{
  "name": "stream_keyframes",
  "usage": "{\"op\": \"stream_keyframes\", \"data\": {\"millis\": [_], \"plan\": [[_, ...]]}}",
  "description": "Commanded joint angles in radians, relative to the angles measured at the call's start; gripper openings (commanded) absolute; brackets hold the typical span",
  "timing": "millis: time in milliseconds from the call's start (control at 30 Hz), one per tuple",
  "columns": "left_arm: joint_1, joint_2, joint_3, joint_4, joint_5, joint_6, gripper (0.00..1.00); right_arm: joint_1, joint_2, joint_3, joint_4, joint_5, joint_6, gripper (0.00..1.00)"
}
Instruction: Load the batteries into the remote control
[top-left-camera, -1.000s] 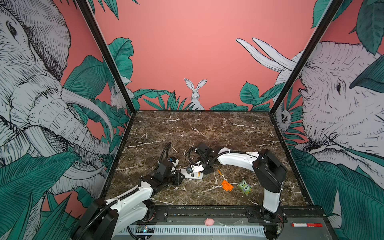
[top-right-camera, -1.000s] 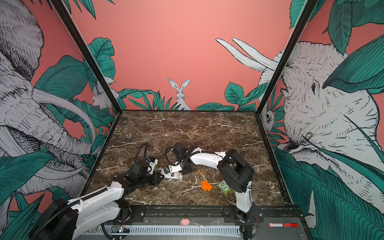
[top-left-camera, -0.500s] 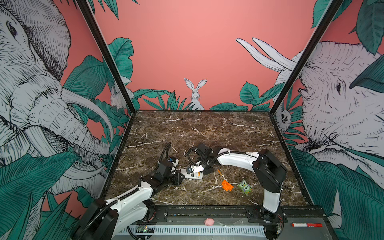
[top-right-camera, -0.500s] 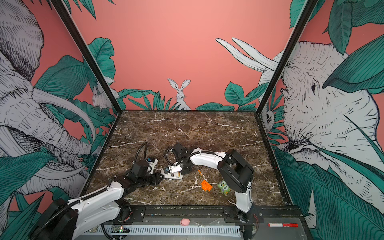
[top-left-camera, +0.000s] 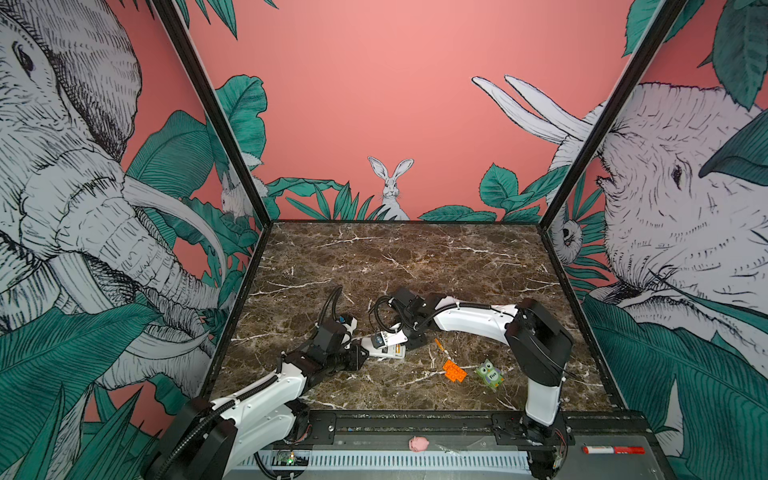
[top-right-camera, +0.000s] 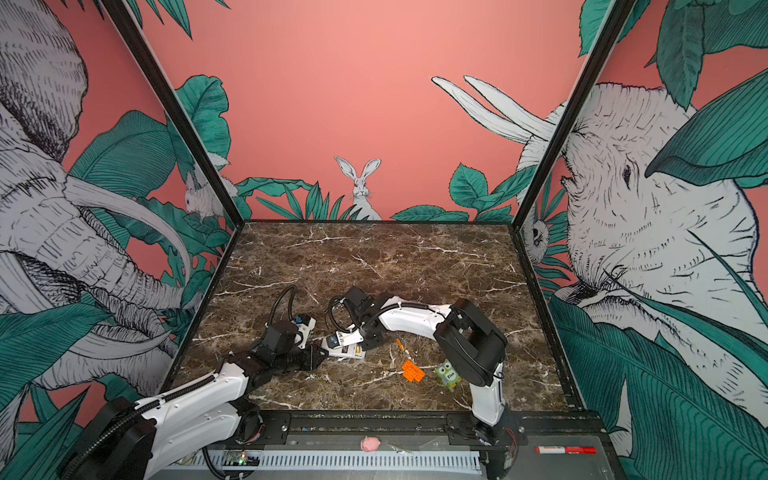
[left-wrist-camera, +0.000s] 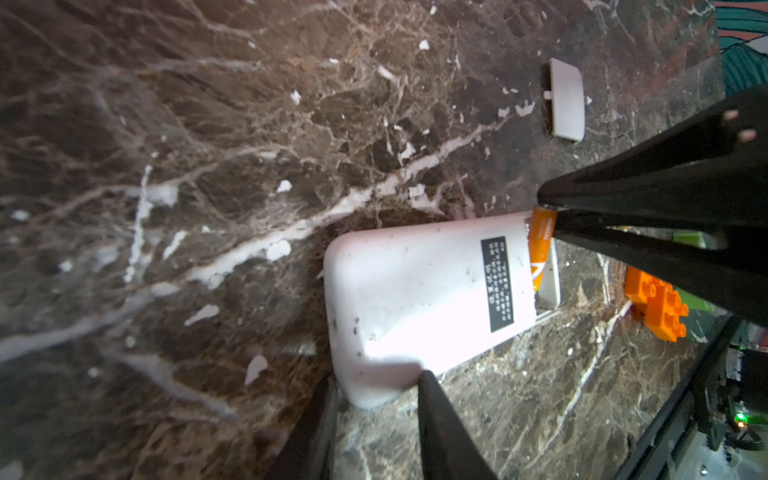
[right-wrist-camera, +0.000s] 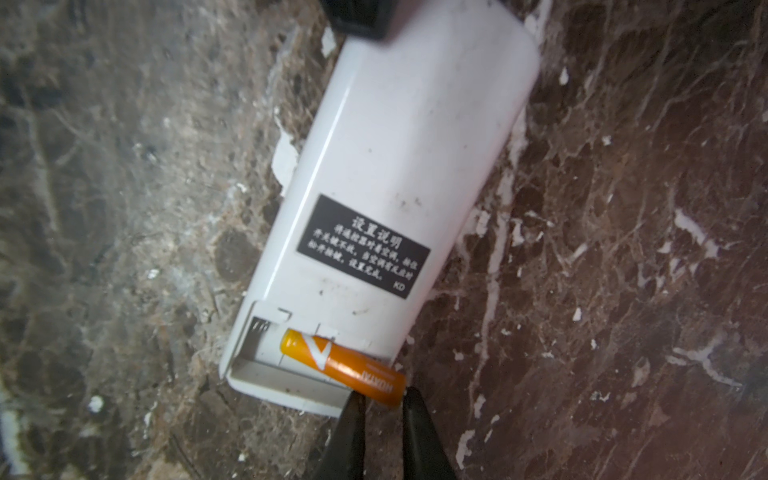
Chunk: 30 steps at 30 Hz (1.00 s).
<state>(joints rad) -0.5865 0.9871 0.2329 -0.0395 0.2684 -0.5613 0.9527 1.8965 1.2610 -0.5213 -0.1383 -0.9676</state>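
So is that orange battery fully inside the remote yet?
Not yet. The battery lies slanted, one end in the open compartment of the remote, the other sticking out past the edge, pinched by the right gripper.

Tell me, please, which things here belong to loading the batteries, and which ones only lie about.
Belong to the job:
remote control, back up, compartment open
battery in the right gripper, one end in the compartment
second battery, lying loose
white lid, probably the compartment cover

Just lying about:
orange brick
green owl toy
small pink toy
red marker
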Motion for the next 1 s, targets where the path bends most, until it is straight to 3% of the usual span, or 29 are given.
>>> {"op": "stream_keyframes", "data": {"millis": [0, 967], "plan": [[0.002, -0.002, -0.02, -0.017, -0.006, -0.008, 0.33, 0.032, 0.026, -0.041, -0.088, -0.039, 0.006, 0.16], [0.002, -0.027, -0.026, -0.033, -0.012, -0.009, 0.33, 0.026, -0.004, -0.074, -0.04, -0.037, 0.045, 0.17]]}}
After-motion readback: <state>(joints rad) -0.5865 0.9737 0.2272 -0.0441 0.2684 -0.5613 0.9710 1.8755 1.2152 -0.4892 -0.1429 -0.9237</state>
